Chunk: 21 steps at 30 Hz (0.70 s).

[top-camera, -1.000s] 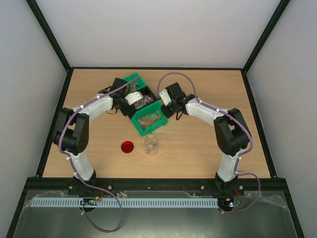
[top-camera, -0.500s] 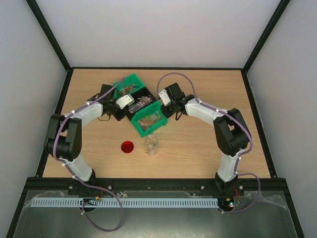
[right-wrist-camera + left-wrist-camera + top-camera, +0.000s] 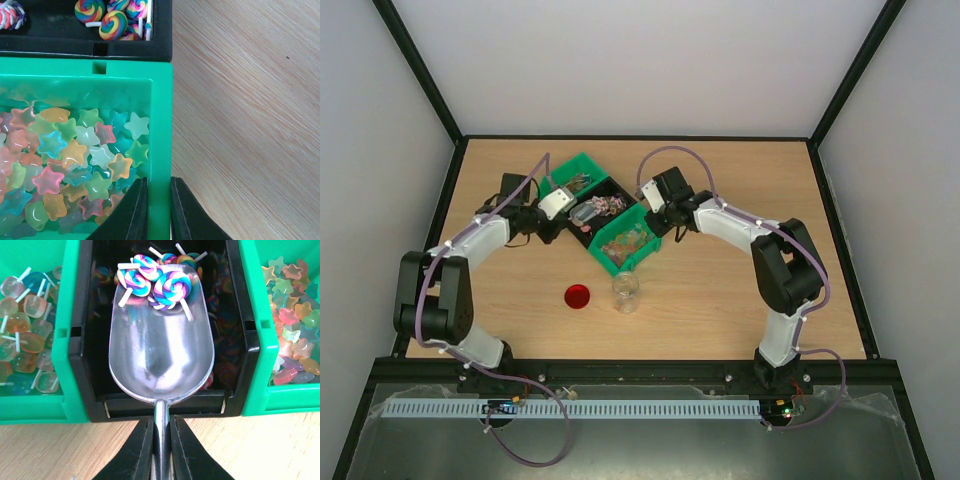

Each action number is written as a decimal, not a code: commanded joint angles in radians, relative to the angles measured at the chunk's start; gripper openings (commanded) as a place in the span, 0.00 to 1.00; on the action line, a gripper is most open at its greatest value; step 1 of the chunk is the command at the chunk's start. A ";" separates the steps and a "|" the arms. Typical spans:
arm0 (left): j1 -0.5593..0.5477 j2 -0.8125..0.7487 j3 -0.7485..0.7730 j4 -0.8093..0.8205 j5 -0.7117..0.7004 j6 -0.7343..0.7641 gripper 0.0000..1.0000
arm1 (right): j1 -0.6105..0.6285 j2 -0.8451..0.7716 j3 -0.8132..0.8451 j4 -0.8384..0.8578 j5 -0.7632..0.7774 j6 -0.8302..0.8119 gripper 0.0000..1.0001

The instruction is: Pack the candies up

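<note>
- Left gripper [image 3: 161, 429]: we are clamping the scoop [image 3: 160, 350] by its thin handle, jaws fully closed on it, with no gap showing in the left wrist view.
- The candies [image 3: 159, 284] we are carrying are at least four swirl lollipops sitting at the far tip of the scoop bowl. The bowl is hanging level over the black bin [image 3: 241, 355], where more swirls are lying.
- Right gripper [image 3: 156, 189]: jaws are nearly closed, straddling the side wall of the star bin [image 3: 161, 125]. Both pads look to be against the wall, so we are reading it as a steadying pinch on the bin.
- Star candies [image 3: 75, 155] are filling that bin, and the other green bin [image 3: 62, 365] is holding cube-like sweets.
- Key relation: the scoop's long axis is running from the handle at the left arm out towards the right, tip pointing away from the jaws.
- The open jar [image 3: 626, 292] is standing on the near side of the bins, beside the red lid [image 3: 578, 296]. That puts it off to the side of the scoop's axis and not ahead of the tip.
- So we are expecting a swing of the tip round towards the jar mouth. The load is riding at the lip and an early tilt could spill it.
- The left arm is the loaded one. The right is tied up on the bin.
</note>
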 commanded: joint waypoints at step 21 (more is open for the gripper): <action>0.157 -0.208 -0.076 0.029 0.309 0.125 0.02 | 0.004 -0.059 0.011 -0.026 0.026 -0.008 0.51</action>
